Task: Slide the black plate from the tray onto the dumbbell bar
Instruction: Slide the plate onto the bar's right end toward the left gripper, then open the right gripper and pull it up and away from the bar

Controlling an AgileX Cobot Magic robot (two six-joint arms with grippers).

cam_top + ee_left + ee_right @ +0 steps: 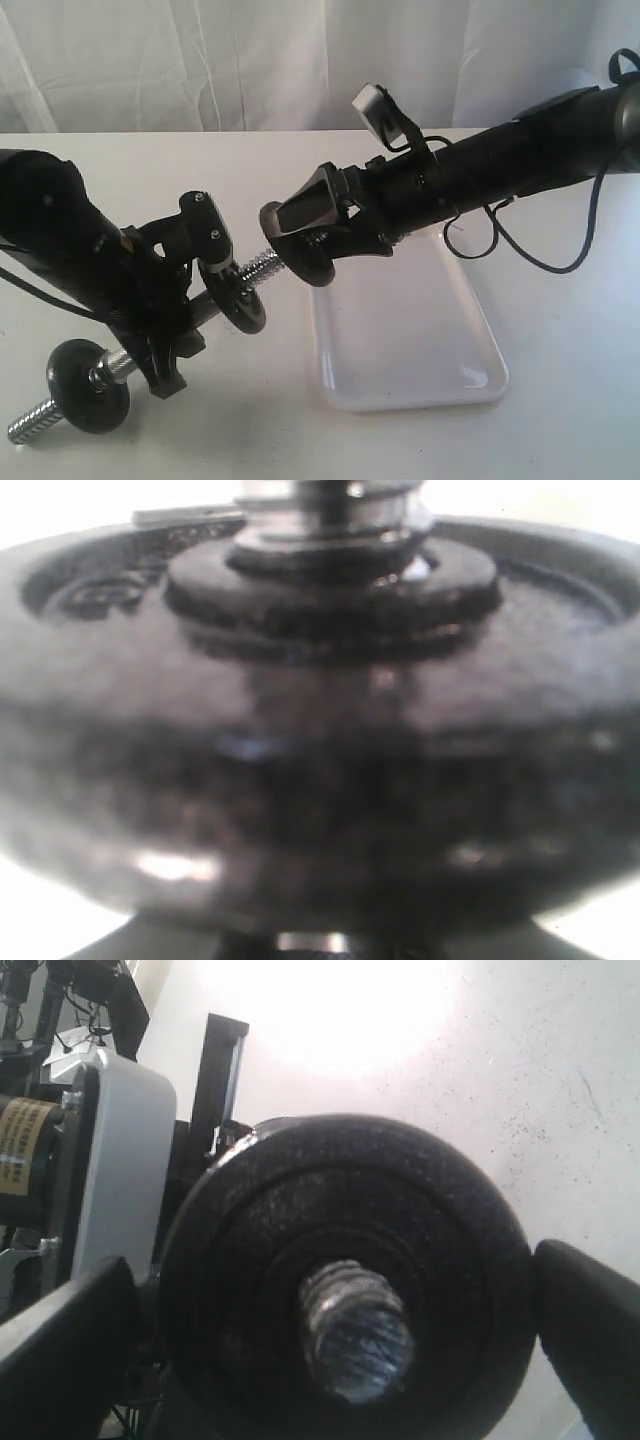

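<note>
L gripper point(186, 303) pinching bar point(112, 368) | plate point(420, 1220) sitting on bar's threaded tip | R gripper point(300, 235) flanking plate, jaws standing just off its rim | tray point(400, 340) lying under R arm

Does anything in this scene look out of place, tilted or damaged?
Nothing looks damaged or spilled. The dumbbell bar sits slanted in the left claw, and the black plate is already on its threaded tip.
</note>
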